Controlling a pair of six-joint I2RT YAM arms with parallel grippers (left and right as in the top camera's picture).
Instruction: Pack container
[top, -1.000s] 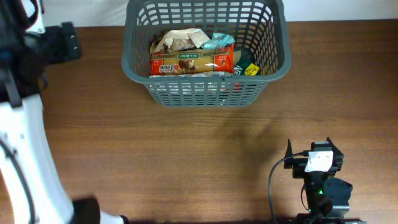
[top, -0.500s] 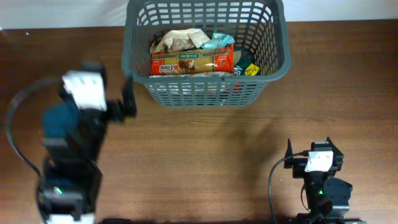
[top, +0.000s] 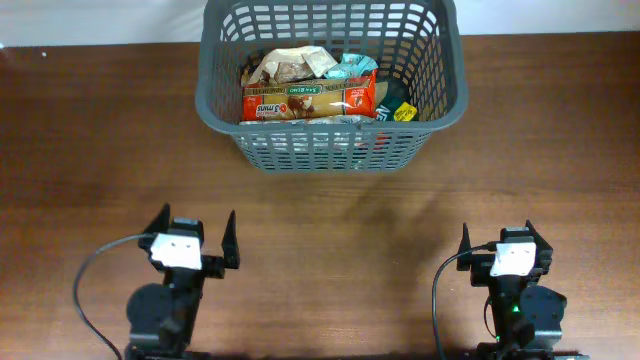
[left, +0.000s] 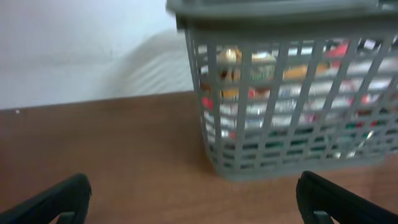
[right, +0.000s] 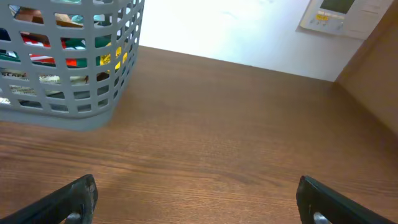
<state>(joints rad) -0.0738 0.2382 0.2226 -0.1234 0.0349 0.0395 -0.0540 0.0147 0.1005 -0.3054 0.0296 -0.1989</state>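
The scene is lit evenly and fairly brightly from above. A soft shadow is thrown on the table (top: 385, 215) ahead of the right gripper (top: 497, 240). Ahead of the left gripper (left: 196, 199), the basket (left: 286, 93) is rendered blurred and smeared. The right wrist view is sharper, though the wall (right: 217, 25) beyond is washed out.

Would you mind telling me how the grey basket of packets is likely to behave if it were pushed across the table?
The container would probably slide rather than tip: it is wide, sits flat and is loaded low with packets. Its lattice walls may flex a little under a push. The smooth wooden table likely offers little grip.
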